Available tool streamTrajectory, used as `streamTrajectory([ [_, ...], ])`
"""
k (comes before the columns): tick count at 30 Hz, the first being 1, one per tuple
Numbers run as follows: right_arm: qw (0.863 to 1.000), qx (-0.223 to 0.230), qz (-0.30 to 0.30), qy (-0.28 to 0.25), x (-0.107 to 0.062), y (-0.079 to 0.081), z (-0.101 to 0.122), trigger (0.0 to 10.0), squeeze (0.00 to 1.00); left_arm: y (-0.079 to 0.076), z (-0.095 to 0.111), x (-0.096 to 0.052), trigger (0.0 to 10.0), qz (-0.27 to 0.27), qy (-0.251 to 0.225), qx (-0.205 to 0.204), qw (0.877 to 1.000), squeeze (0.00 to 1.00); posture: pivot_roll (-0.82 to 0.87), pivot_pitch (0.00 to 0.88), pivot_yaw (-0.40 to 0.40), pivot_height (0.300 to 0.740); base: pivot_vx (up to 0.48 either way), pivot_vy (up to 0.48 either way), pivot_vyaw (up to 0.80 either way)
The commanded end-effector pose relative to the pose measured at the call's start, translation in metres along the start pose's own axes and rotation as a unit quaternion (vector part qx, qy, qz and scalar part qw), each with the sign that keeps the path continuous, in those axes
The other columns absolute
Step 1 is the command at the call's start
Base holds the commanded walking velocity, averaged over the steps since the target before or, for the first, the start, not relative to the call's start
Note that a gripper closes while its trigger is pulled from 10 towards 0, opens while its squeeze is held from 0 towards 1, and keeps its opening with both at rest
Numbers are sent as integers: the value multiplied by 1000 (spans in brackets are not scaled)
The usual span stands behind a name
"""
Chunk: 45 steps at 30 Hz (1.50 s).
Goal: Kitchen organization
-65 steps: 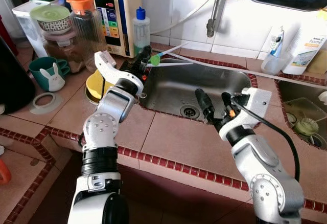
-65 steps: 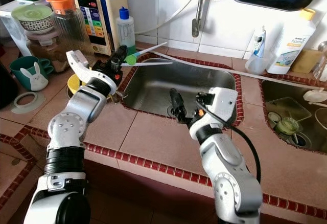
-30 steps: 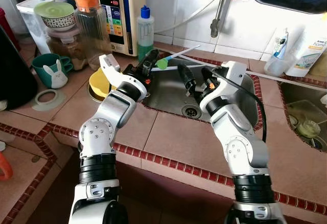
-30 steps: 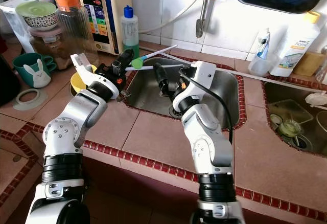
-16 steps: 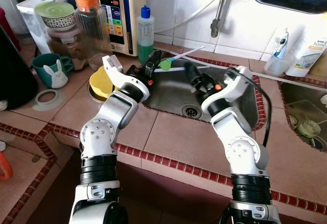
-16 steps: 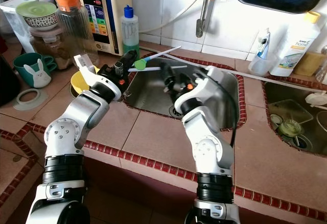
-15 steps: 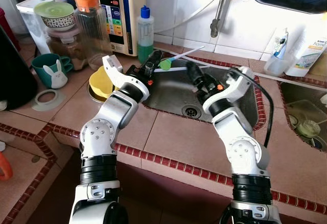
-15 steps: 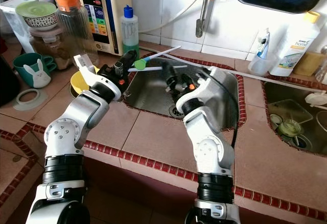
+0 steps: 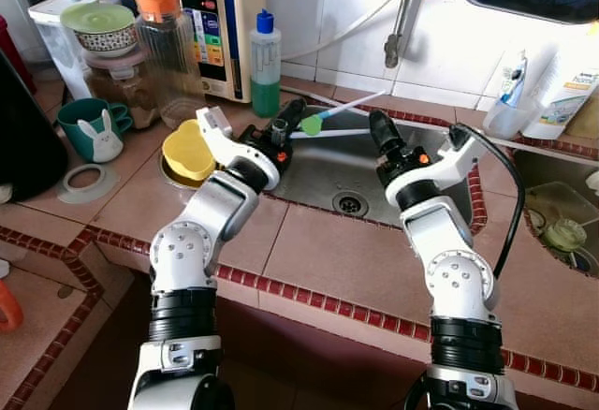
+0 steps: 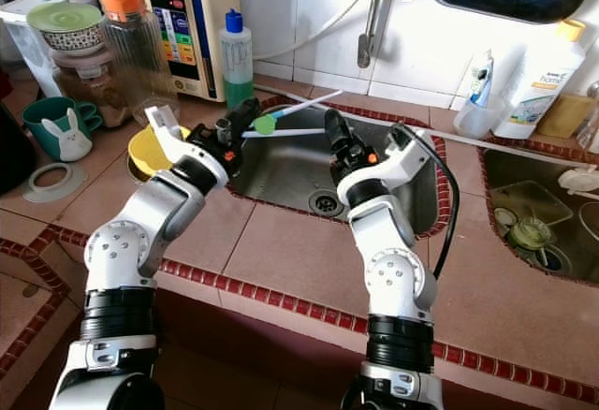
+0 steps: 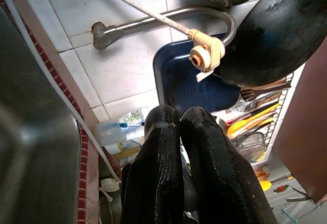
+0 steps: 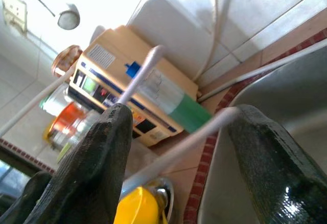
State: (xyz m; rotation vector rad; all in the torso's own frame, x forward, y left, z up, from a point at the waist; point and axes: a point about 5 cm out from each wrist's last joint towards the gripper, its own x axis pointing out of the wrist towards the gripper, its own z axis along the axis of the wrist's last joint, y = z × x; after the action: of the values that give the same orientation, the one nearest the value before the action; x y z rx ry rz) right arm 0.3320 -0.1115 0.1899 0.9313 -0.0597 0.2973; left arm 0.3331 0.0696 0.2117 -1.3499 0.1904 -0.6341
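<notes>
Two long white sticks [image 9: 346, 132] hang over the back left of the steel sink [image 9: 323, 174]; one carries a round green end [image 9: 312, 125]. My left gripper [image 9: 294, 112] is shut on them at the green end, above the sink's left rim. In the left wrist view its fingers [image 11: 163, 132] press tightly together. My right gripper [image 9: 377, 122] is open over the sink, just right of the green end. In the right wrist view a white stick [image 12: 179, 144] runs across the gap between the two spread fingers [image 12: 110, 142].
A yellow cup [image 9: 184, 151] sits on the tiled counter left of the sink, near a green soap bottle [image 9: 266, 54], an orange-lidded jar [image 9: 164, 45] and a teal rabbit mug [image 9: 89, 129]. A tap [image 9: 398, 36] hangs over the sink. A second basin [image 9: 552, 213] lies at right.
My left gripper has carried the sticks rightward over the sink. My right gripper has swung up from the basin's front to the sticks, its fingers now astride one.
</notes>
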Motion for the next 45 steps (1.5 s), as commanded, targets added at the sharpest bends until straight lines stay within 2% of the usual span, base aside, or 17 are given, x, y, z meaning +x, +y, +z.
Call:
streamTrajectory([
  [1, 999, 26, 27, 4, 10, 22, -7, 10000, 0, -7, -35, 10, 0, -26, 17, -76, 997, 0, 70, 14, -1, 740, 0, 0, 0],
  [4, 999, 28, 23, 6, 9, 21, -6, 10000, 0, -7, -34, 10, 0, -26, 14, -75, 997, 0, 68, 14, 0, 740, 0, 0, 0],
  [11, 983, -185, 1, -22, 4, 8, 18, 10000, 0, -1, -22, 7, 0, -13, -3, -58, 998, 0, 64, 12, 0, 740, 0, 0, 0],
  [15, 974, -223, 7, -31, 1, 9, 28, 10000, 0, 5, -12, 5, 0, -3, -16, -41, 999, 0, 63, 11, 0, 740, 0, 0, 0],
  [16, 966, -256, 17, -31, 0, 11, 30, 10000, 698, 7, -6, 5, 0, 4, -27, -31, 999, 0, 63, 9, -1, 740, 0, 0, 0],
  [17, 964, -264, 20, -30, -1, 12, 31, 10000, 1000, 8, -4, 5, 0, 6, -31, -27, 999, 0, 63, 9, -1, 740, 0, 0, 0],
  [20, 958, -285, 27, -25, -5, 13, 29, 10000, 1000, 8, 4, 6, 0, 11, -47, -15, 999, 0, 63, 8, -3, 740, 0, 0, 0],
  [25, 931, -360, 55, -1, -14, 13, 20, 10000, 1000, 14, 19, 10, 0, 44, -88, 17, 995, 0, 62, 5, -3, 740, 0, 0, 0],
  [31, 849, -509, 124, 66, -33, 8, 5, 10000, 1000, 16, 30, 14, 0, 63, -110, 40, 991, 0, 56, 7, 1, 740, 0, 0, 0],
  [33, 815, -555, 139, 87, -39, 2, 0, 10000, 1000, 15, 26, 17, 0, 61, -104, 39, 992, 0, 54, 7, 4, 740, 0, 0, 0],
  [37, 773, -602, 167, 111, -44, -4, -5, 10000, 1000, 12, 12, 20, 235, 59, -82, 33, 994, 0, 55, 8, 6, 740, 0, 0, 0],
  [38, 750, -626, 180, 114, -45, -4, -7, 10000, 980, 12, 4, 21, 667, 58, -67, 28, 996, 0, 54, 8, 7, 740, 0, 0, 0],
  [41, 733, -644, 188, 114, -45, -3, -9, 10000, 973, 11, -3, 22, 745, 59, -52, 32, 996, 0, 56, 9, 8, 740, 0, 0, 0],
  [42, 724, -654, 191, 108, -43, -1, -9, 10000, 863, 12, -10, 23, 2078, 64, -37, 41, 996, 0, 57, 9, 6, 740, 0, 0, 0],
  [43, 719, -660, 193, 105, -42, 0, -9, 10000, 863, 12, -15, 23, 2078, 68, -28, 47, 996, 0, 57, 9, 6, 740, 0, 0, 0],
  [44, 711, -669, 192, 96, -40, 1, -8, 10000, 788, 12, -19, 23, 2784, 67, -23, 45, 996, 0, 60, 9, 5, 740, 0, 0, 0],
  [45, 700, -684, 187, 85, -36, 2, -7, 10000, 647, 12, -24, 23, 2510, 67, -17, 42, 997, 0, 60, 10, 6, 740, 0, 0, 0],
])
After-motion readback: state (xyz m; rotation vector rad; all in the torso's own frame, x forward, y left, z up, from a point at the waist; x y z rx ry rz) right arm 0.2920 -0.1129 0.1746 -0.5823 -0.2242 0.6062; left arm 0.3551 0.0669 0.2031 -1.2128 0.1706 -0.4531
